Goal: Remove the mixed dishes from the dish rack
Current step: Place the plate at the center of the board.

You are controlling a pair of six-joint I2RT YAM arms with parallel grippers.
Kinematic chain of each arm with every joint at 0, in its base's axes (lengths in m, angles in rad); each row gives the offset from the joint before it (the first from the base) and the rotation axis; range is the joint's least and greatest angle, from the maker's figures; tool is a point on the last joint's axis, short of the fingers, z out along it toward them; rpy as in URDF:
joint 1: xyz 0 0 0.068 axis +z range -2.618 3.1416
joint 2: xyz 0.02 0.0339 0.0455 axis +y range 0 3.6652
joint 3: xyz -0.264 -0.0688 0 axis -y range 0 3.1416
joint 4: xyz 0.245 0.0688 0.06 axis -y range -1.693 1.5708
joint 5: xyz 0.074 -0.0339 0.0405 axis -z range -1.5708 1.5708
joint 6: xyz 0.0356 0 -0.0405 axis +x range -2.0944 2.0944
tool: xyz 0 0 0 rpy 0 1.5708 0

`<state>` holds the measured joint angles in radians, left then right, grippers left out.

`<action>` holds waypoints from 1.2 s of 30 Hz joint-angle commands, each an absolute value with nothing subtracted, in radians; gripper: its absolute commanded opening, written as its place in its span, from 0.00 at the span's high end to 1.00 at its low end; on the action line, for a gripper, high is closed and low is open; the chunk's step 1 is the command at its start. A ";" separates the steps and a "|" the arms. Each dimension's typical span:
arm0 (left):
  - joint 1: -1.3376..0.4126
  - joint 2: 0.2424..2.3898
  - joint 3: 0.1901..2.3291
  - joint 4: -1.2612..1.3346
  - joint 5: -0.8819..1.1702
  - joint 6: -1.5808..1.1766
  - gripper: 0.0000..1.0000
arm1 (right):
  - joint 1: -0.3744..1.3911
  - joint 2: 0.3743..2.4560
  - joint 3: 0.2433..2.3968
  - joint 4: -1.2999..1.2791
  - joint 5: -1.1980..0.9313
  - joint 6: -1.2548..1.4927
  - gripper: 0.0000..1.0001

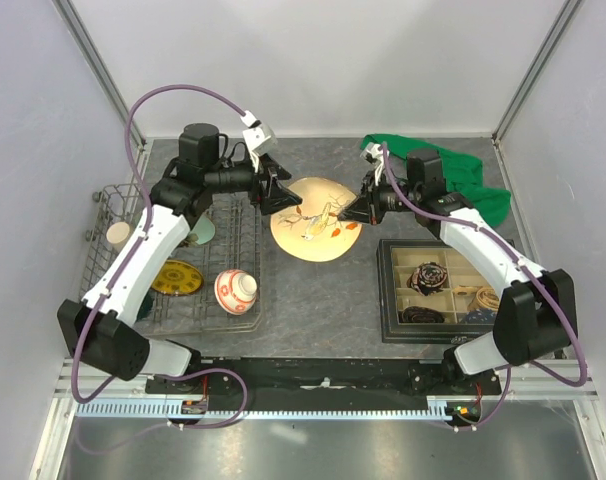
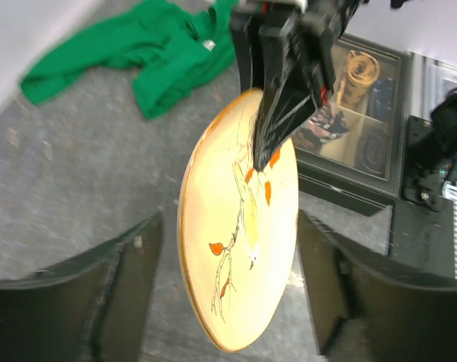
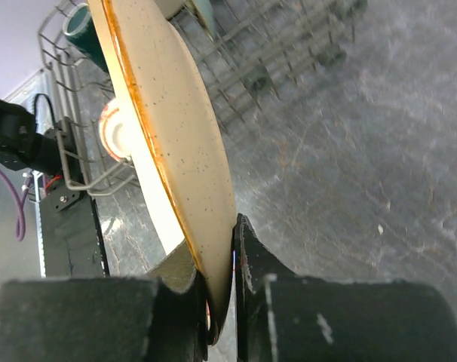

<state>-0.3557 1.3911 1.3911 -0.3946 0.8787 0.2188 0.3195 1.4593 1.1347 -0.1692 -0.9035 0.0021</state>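
Pinching one cream plate, right claw, left claw spread, one bowl racked

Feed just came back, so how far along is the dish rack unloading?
Done: nothing looks set down yet. In hand: the cream round plate with bird and orange leaves is out of the grey wire dish rack, its rim clamped by the right gripper; the left gripper stands open around it. Left in the rack: yellow-gold patterned plate, red-and-white bowl, beige cup, dark green mug.
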 commanded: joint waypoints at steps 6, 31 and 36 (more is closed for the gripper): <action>-0.348 1.305 1.391 -0.285 0.818 0.213 0.12 | 0.301 1.491 1.236 -0.113 -0.799 0.018 1.00; -0.322 1.193 1.181 -0.218 0.723 0.239 0.11 | 0.147 2.021 1.482 0.210 -0.791 0.506 1.00; -0.319 1.198 1.163 -0.215 0.719 0.245 0.11 | 0.124 2.138 1.525 0.342 -0.830 0.689 1.00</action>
<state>-0.3256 1.2163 1.1744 -0.2657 0.7330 0.2203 0.1349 2.0926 1.4227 0.0982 -0.7063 0.5014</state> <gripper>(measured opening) 0.888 0.177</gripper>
